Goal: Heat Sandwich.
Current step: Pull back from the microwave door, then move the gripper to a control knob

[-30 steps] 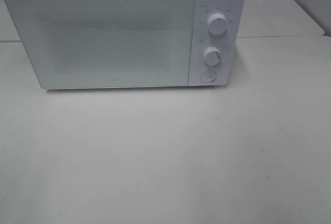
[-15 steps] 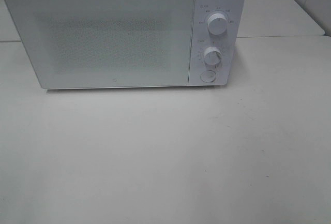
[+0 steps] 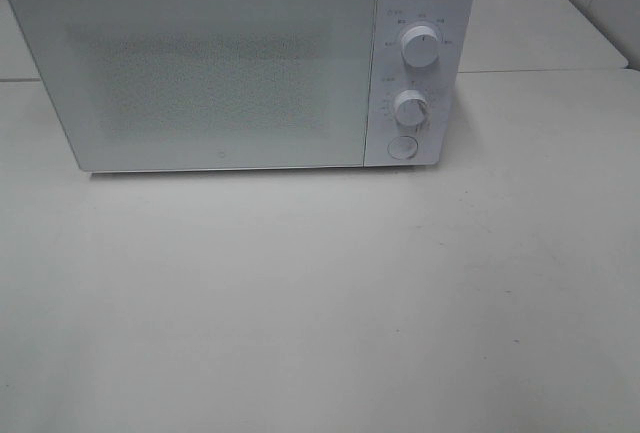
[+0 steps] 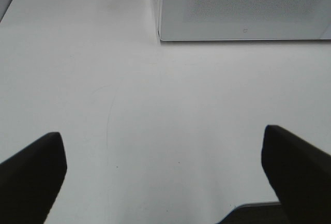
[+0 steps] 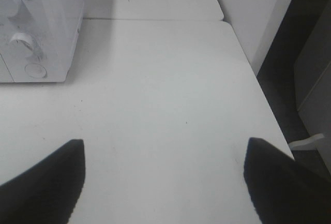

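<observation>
White microwave (image 3: 220, 68), door shut, stands at the back of a white worktop (image 3: 320, 303), with broad open surface in front. The left claw (image 4: 163, 141) and right claw (image 5: 164, 146) are spread wide, empty. The worktop edge falls away near the right claw. Dial labels are too small to read. Where the sandwich is cannot be told.

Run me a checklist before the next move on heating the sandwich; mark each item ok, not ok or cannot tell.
1. Microwave door shut flush: ok.
2. Sandwich located: cannot tell; no view shows it, and the door hides the inside.
3. Left gripper open, nothing between its jaws: ok.
4. Right gripper open, nothing between its jaws: ok.
5. Table before the door free of obstacles: ok.
6. Upper knob and lower knob settings: cannot tell, markings too small.
</observation>
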Motion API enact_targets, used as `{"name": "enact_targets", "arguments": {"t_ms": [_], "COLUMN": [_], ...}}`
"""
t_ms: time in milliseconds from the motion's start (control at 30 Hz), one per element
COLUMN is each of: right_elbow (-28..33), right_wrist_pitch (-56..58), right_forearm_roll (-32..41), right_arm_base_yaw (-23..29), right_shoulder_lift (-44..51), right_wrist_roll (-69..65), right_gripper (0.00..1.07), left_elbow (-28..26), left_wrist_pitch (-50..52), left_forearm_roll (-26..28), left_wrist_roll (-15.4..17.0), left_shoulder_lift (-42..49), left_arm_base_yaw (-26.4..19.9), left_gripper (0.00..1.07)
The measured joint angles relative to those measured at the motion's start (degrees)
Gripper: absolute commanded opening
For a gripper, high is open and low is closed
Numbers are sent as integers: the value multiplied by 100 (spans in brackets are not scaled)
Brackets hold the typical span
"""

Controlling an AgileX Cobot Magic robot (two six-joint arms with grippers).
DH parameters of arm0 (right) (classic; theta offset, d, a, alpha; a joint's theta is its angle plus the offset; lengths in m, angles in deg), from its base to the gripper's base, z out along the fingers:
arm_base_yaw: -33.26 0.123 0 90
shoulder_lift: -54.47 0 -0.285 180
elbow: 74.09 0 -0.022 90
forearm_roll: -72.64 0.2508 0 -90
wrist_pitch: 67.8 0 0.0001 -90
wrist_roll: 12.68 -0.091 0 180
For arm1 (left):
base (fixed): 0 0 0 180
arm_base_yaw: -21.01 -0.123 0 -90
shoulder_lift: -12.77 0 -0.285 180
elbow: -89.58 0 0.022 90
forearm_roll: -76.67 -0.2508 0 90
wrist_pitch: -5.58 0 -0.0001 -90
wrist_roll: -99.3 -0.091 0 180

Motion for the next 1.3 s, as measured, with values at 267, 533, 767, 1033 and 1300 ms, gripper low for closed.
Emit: {"name": "enact_targets", "arguments": {"t_ms": [267,533,767,1033,1300], "right_elbow": [0,0,0,0,0], "right_wrist_pitch": [-1077,-2538,-3650,-4738,-5775], "right_forearm_roll": [6,132,178,195,218], "right_arm_base_yaw": [0,0,0,0,0], "right_shoulder_lift": [-802,-2028,-3037,-3959,-5042], "right_wrist_roll": [6,-160,-264,-487,-716], "right_gripper": [80,79,79,78,77], "left_elbow": [0,0,0,0,0], "left_wrist_pitch": [0,0,0,0,0], "left_forearm_roll": [0,0,0,0,0], "left_wrist_roll": [0,0,0,0,0], "left_shoulder_lift": [0,0,0,0,0], "left_arm_base_yaw": [0,0,0,0,0], "left_gripper": [97,97,97,97,97]}}
